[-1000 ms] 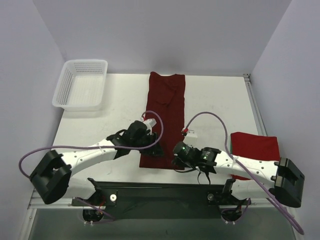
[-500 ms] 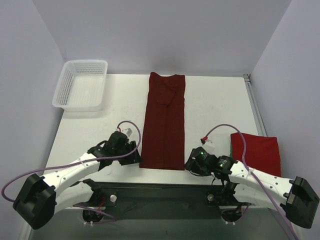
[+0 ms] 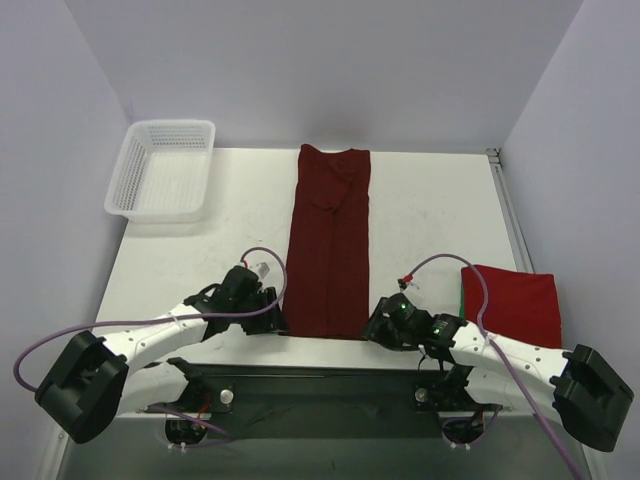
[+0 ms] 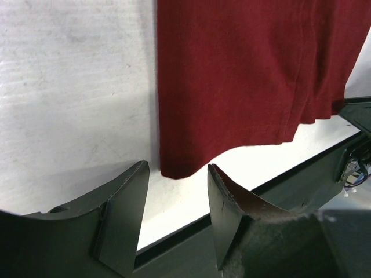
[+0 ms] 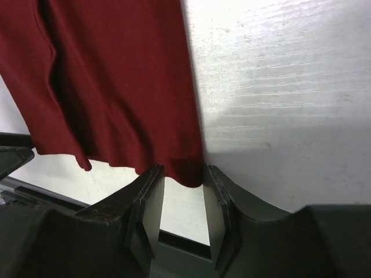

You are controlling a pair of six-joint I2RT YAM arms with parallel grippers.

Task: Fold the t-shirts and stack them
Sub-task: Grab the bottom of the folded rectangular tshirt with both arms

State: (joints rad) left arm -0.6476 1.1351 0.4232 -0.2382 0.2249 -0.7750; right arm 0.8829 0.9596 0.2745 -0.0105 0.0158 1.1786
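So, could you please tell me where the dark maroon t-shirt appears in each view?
Top external: dark maroon t-shirt, a long strip at table centre.
Left wrist: dark maroon t-shirt upper right, its corner ahead of the left gripper.
Right wrist: dark maroon t-shirt upper left, its corner at the right gripper.
Shared landmark: its near hem by the table edge.

White links point(image 3: 520, 353), purple cables point(image 3: 440, 257); left hand point(image 4: 177, 168), right hand point(image 5: 182, 169) black, perhaps plastic.

From above, can't see maroon t-shirt point(image 3: 330, 240) near corners: under left gripper point(image 3: 272, 322) and right gripper point(image 3: 373, 328). Cropped at top edge on both wrist views. Lose red t-shirt point(image 3: 512, 300) lower edge under right arm point(image 3: 512, 352).
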